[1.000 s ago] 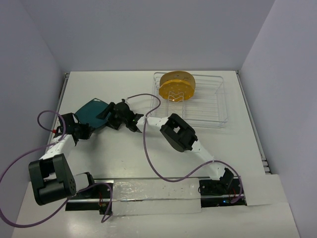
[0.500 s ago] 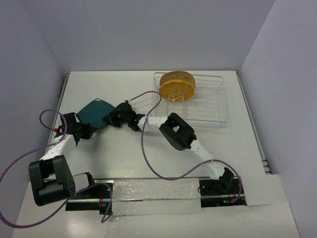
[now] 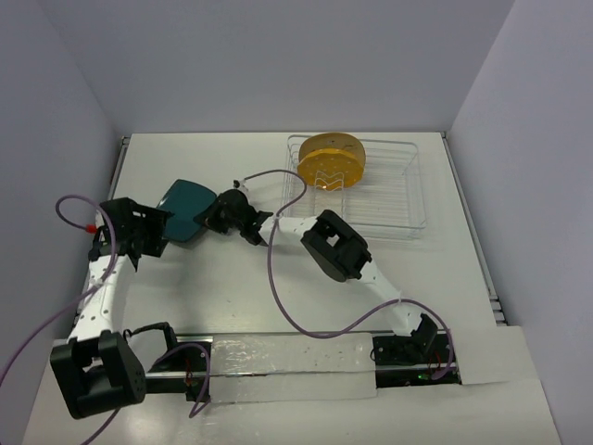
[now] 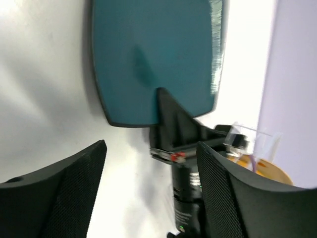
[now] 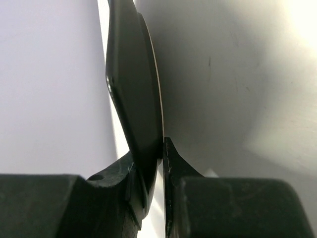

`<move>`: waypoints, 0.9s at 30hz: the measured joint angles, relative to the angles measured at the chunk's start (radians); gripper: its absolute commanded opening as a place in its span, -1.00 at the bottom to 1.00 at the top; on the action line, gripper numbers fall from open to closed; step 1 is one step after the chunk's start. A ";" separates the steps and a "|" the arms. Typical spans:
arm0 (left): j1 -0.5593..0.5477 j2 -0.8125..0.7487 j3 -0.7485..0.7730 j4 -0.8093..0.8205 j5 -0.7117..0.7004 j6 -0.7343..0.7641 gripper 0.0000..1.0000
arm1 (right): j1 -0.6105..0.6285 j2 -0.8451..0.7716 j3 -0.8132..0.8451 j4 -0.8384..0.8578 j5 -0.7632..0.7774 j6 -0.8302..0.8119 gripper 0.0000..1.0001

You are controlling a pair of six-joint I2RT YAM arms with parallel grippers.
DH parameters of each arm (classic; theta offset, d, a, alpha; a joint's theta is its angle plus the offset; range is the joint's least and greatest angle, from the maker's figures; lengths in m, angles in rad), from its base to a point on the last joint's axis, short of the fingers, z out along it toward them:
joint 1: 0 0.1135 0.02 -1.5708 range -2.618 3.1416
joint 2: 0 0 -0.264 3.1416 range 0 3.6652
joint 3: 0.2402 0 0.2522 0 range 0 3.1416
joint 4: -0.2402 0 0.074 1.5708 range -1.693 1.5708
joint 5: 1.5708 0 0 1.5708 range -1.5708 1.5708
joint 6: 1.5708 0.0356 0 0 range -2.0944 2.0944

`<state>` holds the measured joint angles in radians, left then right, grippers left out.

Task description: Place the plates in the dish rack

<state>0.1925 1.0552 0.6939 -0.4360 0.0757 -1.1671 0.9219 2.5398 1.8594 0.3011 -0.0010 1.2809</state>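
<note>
A plain dark teal plate [image 3: 185,211] with rounded corners is near the left edge of the white worktop [image 3: 204,158]. It is about halfway between the far edge and the near edge. The right hand [image 3: 216,215] is closed tight on the right rim of this plate. In the right wrist view, its black fingers [image 5: 174,168] press on the thin rim, one on each side, and the plate shows edge-on. The plate is slanted, not lying flat. I cannot tell if its low side touches the worktop.

The left hand [image 4: 151,145] is wide open. It sits just beside the left side of the teal plate. Its two black fingers point at the plate but do not touch it. In the left wrist view, the plate is just in front of this hand, and the right hand is clamped on the rim of the plate.

A silver wire dish rack [image 3: 389,199] sits in the far right corner of the worktop, well apart from the teal plate. A round yellow-orange plate [image 3: 326,167] with small dots stands upright at the left end of the rack, between the wires.

A purple cable [image 3: 273,278] loops over the worktop beside the right arm.
</note>
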 measured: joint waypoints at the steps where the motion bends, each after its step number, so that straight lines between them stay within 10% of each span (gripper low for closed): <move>1: 0.000 -0.027 0.029 -0.025 -0.018 0.002 0.73 | -0.001 -0.014 -0.010 -0.002 0.005 -0.039 -1.00; 13: -0.001 -0.188 0.428 -0.295 -0.340 0.068 0.99 | -0.061 -0.412 -0.134 -0.166 -0.147 -0.816 -1.00; 27: -0.001 -0.181 0.393 -0.338 -0.327 0.209 0.99 | -0.407 -1.140 -0.033 -0.680 -0.356 -1.839 -1.00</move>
<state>0.1913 0.8740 1.0866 -0.7740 -0.2511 -0.9584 0.5148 1.3999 1.8266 -0.3791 -0.3575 -0.5583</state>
